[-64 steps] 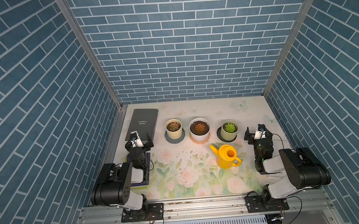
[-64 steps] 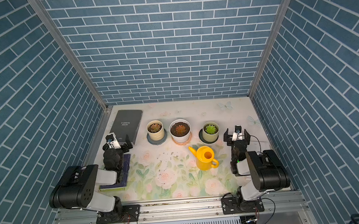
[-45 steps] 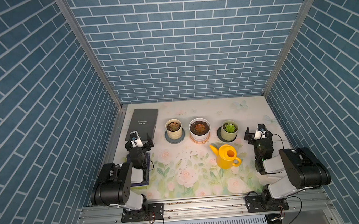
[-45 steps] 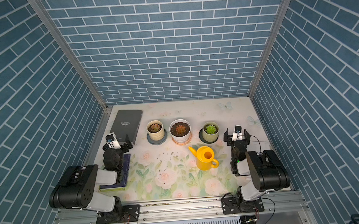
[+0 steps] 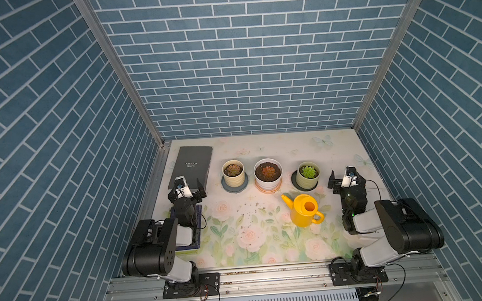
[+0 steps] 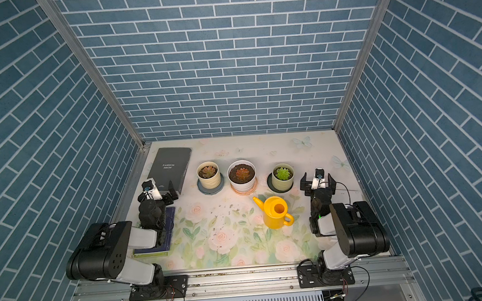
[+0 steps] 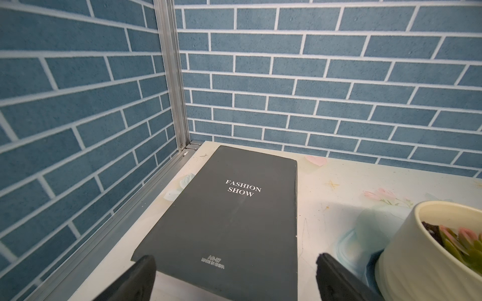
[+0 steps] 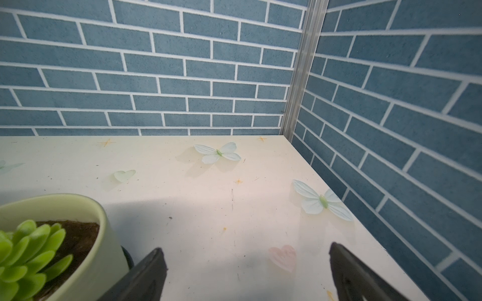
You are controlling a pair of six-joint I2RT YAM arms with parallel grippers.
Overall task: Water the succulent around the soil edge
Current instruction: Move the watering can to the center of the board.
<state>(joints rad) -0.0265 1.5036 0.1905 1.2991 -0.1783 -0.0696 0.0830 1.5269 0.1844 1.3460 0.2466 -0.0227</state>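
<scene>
Op: What can't you read here?
Ann: You get the succulent cut by the left wrist frame edge, cream pot too. The soil edge is too small in both top views to tell wet or dry.
Op: Anything buried?
Ann: Your left arm covers most of a blue book. Green pot is cropped in right wrist. Specks on the mat: too small to tell.

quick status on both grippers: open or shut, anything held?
Left gripper: open, holding nothing.
Right gripper: open, holding nothing.
</scene>
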